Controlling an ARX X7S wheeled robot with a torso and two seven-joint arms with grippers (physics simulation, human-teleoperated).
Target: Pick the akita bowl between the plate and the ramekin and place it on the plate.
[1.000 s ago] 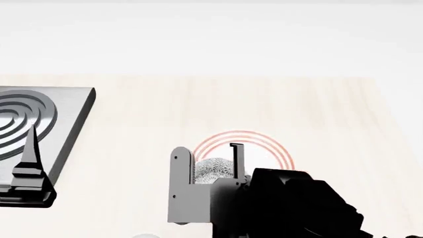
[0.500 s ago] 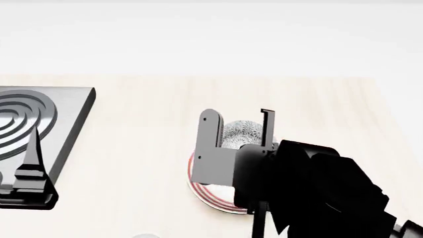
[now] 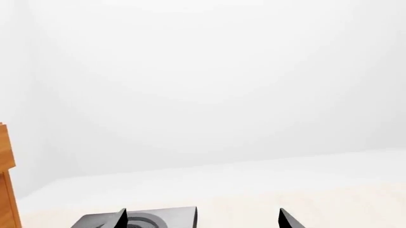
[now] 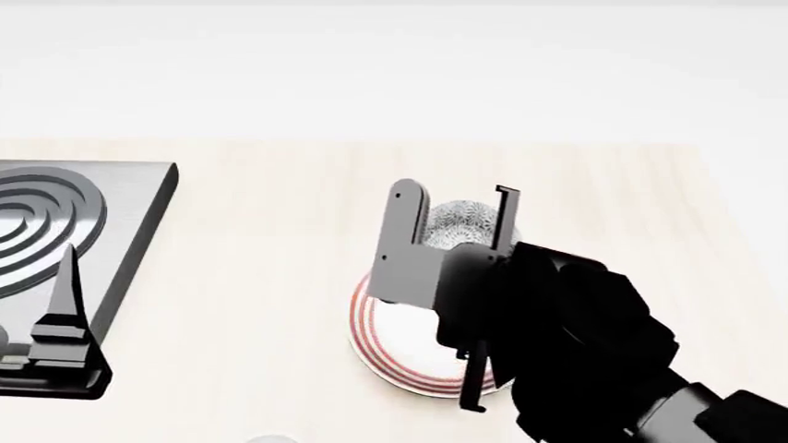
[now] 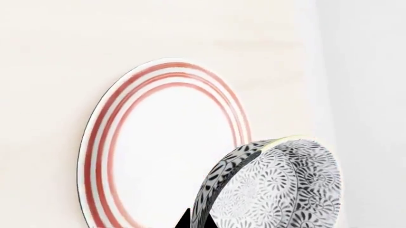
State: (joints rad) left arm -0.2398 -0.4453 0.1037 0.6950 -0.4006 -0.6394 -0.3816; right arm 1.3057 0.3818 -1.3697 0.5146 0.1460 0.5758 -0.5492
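Note:
My right gripper is shut on the rim of the akita bowl, a small grey-and-white patterned bowl held in the air above the plate. In the right wrist view the bowl hangs tilted beside the red-ringed white plate, with the fingertips pinching its wall. The right arm hides much of the plate in the head view. At the far left my left gripper stands open over the stove, holding nothing. The ramekin's rim shows at the bottom edge of the head view.
A grey stove slab with concentric rings lies at the left of the pale wooden table; its corner shows in the left wrist view. A wooden edge shows at that view's side.
My right gripper has carried the akita bowl forward and down over the plate. The left arm has barely moved.

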